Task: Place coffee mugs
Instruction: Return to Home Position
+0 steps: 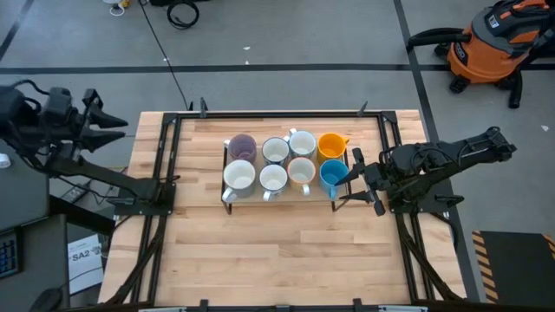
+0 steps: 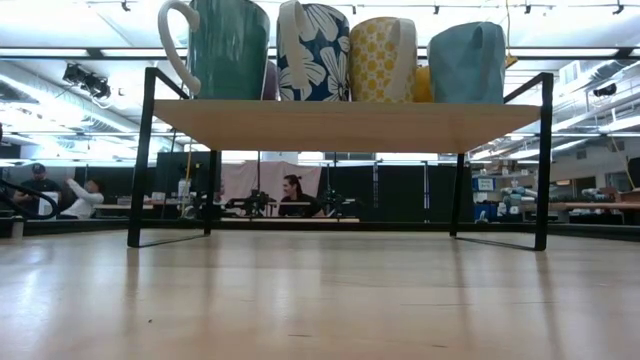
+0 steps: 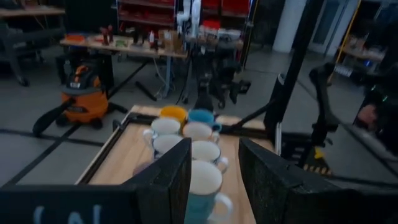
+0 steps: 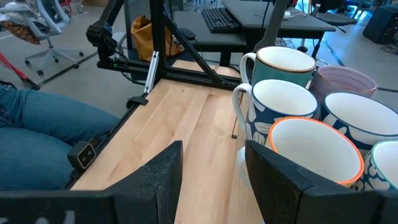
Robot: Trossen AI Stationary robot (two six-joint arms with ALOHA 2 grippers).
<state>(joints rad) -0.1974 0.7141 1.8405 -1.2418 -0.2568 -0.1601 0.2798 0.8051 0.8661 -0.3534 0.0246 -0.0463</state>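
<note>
I see eight coffee mugs (image 1: 286,162) on the shelf (image 2: 340,122), middle of bench (image 1: 260,251) | right jaws open, empty, just beside the blue mug (image 1: 332,176), facing it, so I would back straight out | left jaws open, empty, well apart.

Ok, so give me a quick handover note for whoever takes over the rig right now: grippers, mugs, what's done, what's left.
Left gripper: jaws open, empty, out beyond the left edge of the wooden table.
Right gripper: jaws open, empty, just right of the shelf, beside the bright blue ceramic mug.
Mugs: all eight ceramic mugs stand in two rows of four on the black-framed wooden shelf. The purple mug and orange-yellow mug end one row.
Done: every mug in view is on the shelf.
Left: probably only drawing the right arm clear of the shelf.
</note>
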